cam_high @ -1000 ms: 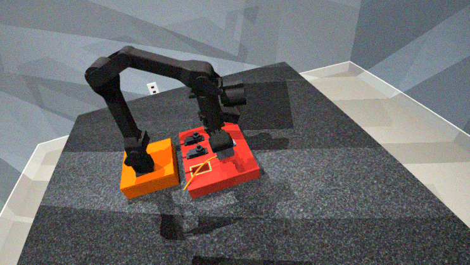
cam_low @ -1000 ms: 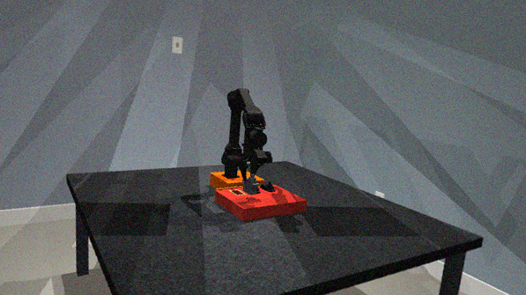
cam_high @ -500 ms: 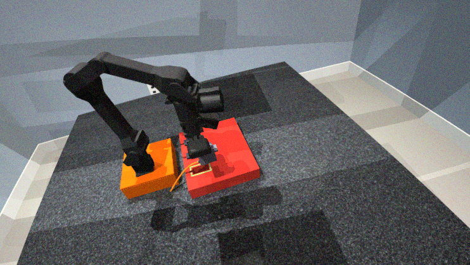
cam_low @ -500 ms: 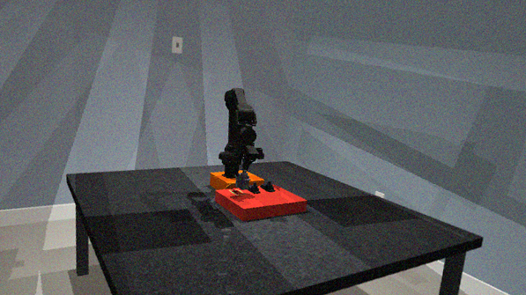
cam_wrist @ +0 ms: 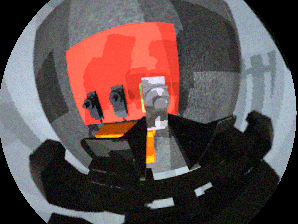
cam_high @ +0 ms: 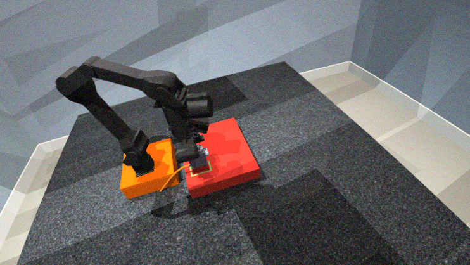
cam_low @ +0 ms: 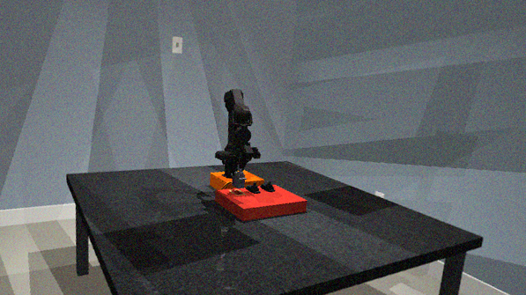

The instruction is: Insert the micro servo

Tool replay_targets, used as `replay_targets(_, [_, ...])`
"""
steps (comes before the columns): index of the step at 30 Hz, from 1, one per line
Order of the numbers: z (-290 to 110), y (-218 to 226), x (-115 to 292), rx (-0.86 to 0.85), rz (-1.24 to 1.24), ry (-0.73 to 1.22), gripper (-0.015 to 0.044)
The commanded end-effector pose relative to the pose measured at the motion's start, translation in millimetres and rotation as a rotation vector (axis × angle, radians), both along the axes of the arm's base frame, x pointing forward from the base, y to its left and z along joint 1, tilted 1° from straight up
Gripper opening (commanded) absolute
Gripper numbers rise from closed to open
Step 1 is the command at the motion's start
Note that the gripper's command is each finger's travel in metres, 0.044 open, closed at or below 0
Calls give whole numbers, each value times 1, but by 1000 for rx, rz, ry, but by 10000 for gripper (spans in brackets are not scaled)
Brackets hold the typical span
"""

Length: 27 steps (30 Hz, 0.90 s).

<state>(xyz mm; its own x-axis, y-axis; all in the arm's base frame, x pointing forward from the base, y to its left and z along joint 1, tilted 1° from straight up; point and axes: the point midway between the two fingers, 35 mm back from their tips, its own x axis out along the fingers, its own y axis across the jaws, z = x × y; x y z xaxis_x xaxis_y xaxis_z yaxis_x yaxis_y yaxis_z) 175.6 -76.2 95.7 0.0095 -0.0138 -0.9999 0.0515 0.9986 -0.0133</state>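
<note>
- The tool [cam_high: 197, 157] is pinching the micro servo [cam_high: 200, 161], holding it just above the green-marked pocket [cam_high: 199, 172] on the red deck [cam_high: 230, 155].
- The orange cable [cam_high: 171, 179] is trailing from the servo toward the orange base block [cam_high: 154, 182].
- Two other servos [cam_low: 260, 186] are sitting on the deck behind it.
- The deck is resting near the far left corner of the dark surface [cam_high: 329, 197].

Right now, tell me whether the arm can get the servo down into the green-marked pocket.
Probably yes. The gripper holds the servo just above the marked pocket on the red deck, with nothing visible between them; the orange cable trails off sideways.
</note>
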Motion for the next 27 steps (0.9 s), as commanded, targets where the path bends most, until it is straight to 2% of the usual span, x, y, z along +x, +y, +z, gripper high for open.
replay_targets(1, [-6, 0, 0, -1, -1, -3, 0])
replay_targets(27, [-23, -1, -1, -1, -1, -3, 0])
